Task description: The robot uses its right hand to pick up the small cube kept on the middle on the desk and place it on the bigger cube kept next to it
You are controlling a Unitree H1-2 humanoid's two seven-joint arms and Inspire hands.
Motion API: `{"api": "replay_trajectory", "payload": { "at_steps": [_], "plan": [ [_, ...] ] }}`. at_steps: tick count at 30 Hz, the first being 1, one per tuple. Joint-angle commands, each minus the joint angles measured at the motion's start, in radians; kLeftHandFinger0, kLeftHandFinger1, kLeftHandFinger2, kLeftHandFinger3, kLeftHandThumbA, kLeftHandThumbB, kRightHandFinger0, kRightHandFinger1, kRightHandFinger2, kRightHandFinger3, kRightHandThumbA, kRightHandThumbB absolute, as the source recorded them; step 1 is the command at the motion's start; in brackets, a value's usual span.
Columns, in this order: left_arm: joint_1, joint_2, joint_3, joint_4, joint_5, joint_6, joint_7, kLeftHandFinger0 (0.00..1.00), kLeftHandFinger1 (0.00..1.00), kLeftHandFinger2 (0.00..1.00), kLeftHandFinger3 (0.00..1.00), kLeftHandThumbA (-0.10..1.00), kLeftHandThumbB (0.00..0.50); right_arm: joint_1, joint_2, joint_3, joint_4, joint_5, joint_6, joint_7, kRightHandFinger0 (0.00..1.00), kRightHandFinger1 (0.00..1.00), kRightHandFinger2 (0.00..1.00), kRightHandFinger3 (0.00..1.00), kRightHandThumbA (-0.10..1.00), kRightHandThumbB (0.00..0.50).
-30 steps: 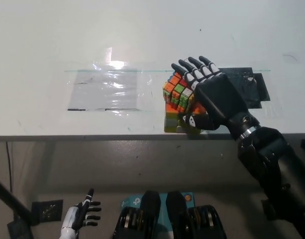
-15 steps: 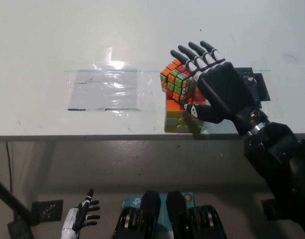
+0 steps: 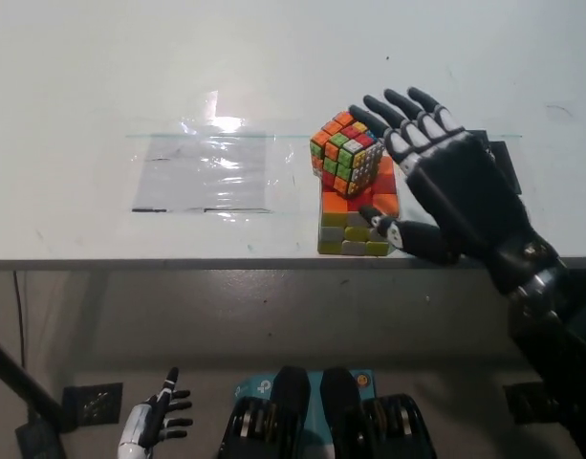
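Observation:
The small multicoloured cube (image 3: 347, 151) rests tilted on top of the bigger cube (image 3: 354, 222), which stands at the desk's front edge. My black right hand (image 3: 445, 186) is just right of both cubes, open with its fingers spread and holding nothing. Its fingertips (image 3: 369, 117) reach past the small cube's far side, and its thumb tip is over the bigger cube's top front edge. My white left hand (image 3: 151, 421) hangs low at the bottom left, below the desk, with fingers apart.
A clear plastic sheet (image 3: 202, 172) lies flat on the white desk (image 3: 130, 76) left of the cubes. A black patch (image 3: 498, 163) shows on the desk behind my right hand. The desk's front edge (image 3: 178, 260) runs just below the bigger cube.
My right hand has let go of the small cube and drawn off to the right with fingers spreading. The small cube now stays on the bigger cube alone.

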Motion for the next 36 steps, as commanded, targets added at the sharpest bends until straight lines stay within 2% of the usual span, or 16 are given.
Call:
{"api": "replay_trajectory", "payload": {
  "at_steps": [1,3,5,8,9,10,13,14,17,21,24,27,30,33,35,36],
  "plan": [
    [-0.003,0.006,0.001,-0.024,-0.005,-0.007,0.000,0.63,0.55,0.62,0.63,0.90,0.110,0.033,-0.027,-0.053,-0.097,0.077,0.029,0.056,1.00,1.00,1.00,1.00,0.69,0.362],
    [-0.004,0.006,0.001,-0.020,-0.002,-0.010,0.005,0.60,0.53,0.59,0.60,0.89,0.097,0.073,-0.032,-0.072,-0.128,0.096,0.024,0.051,1.00,1.00,1.00,1.00,0.70,0.349],
    [0.001,0.008,-0.005,-0.020,0.005,-0.022,0.007,0.65,0.59,0.67,0.65,0.90,0.089,0.171,-0.038,-0.110,-0.192,0.117,0.041,0.050,1.00,1.00,1.00,1.00,0.67,0.331],
    [0.000,0.009,-0.006,-0.013,0.008,-0.030,0.011,0.69,0.62,0.70,0.68,0.91,0.079,0.237,-0.027,-0.146,-0.213,0.139,0.038,0.032,1.00,1.00,1.00,1.00,0.59,0.333],
    [0.004,0.006,0.000,-0.031,0.002,0.006,0.014,0.82,0.74,0.80,0.79,0.90,0.091,0.303,-0.019,-0.178,-0.201,0.150,0.023,-0.018,1.00,1.00,1.00,1.00,0.61,0.334],
    [0.004,0.005,0.003,-0.031,-0.005,0.006,0.007,0.83,0.75,0.80,0.79,0.90,0.088,0.325,-0.013,-0.191,-0.194,0.147,0.015,-0.038,1.00,1.00,1.00,1.00,0.62,0.330],
    [0.004,0.008,-0.002,-0.028,0.005,-0.005,0.013,0.80,0.71,0.75,0.72,0.90,0.077,0.382,0.016,-0.226,-0.190,0.144,0.022,-0.056,1.00,1.00,1.00,1.00,0.62,0.324],
    [0.001,0.003,0.008,-0.023,-0.006,-0.011,0.018,0.66,0.59,0.65,0.63,0.87,0.071,0.398,0.028,-0.238,-0.179,0.139,0.026,-0.067,1.00,1.00,1.00,1.00,0.60,0.315],
    [-0.010,0.006,0.009,0.011,-0.012,-0.041,0.008,0.60,0.55,0.62,0.61,0.89,0.088,0.489,0.081,-0.282,-0.125,0.144,0.027,-0.133,1.00,1.00,1.00,1.00,0.56,0.266],
    [-0.004,0.006,0.009,-0.017,-0.012,-0.019,0.007,0.70,0.63,0.70,0.68,0.88,0.078,0.544,0.147,-0.317,0.005,0.139,-0.023,-0.259,1.00,1.00,1.00,1.00,0.48,0.226],
    [-0.020,0.003,0.016,0.011,-0.024,-0.044,0.002,0.59,0.54,0.62,0.61,0.87,0.086,0.539,0.177,-0.331,0.122,0.137,-0.047,-0.331,1.00,1.00,1.00,1.00,0.47,0.208],
    [-0.014,0.001,0.015,-0.010,-0.020,-0.023,0.005,0.62,0.55,0.61,0.59,0.88,0.095,0.526,0.209,-0.339,0.211,0.176,-0.054,-0.359,1.00,1.00,1.00,1.00,0.39,0.197],
    [-0.017,0.004,0.007,-0.006,-0.006,-0.017,0.016,0.72,0.63,0.68,0.63,0.90,0.106,0.514,0.246,-0.350,0.287,0.240,-0.062,-0.361,1.00,1.00,1.00,1.00,0.28,0.174],
    [-0.020,0.008,0.005,0.016,-0.011,-0.065,0.000,0.63,0.57,0.66,0.63,0.90,0.080,0.499,0.265,-0.356,0.359,0.281,-0.089,-0.375,1.00,1.00,1.00,1.00,0.30,0.182],
    [-0.018,0.008,0.007,0.009,-0.017,-0.051,-0.009,0.67,0.61,0.71,0.70,0.91,0.106,0.490,0.272,-0.360,0.384,0.299,-0.081,-0.374,1.00,1.00,1.00,1.00,0.31,0.180],
    [-0.016,0.005,0.009,0.005,-0.017,-0.053,0.000,0.62,0.56,0.66,0.66,0.89,0.093,0.483,0.277,-0.366,0.404,0.320,-0.075,-0.373,1.00,1.00,1.00,1.00,0.31,0.182]
  ]
}}
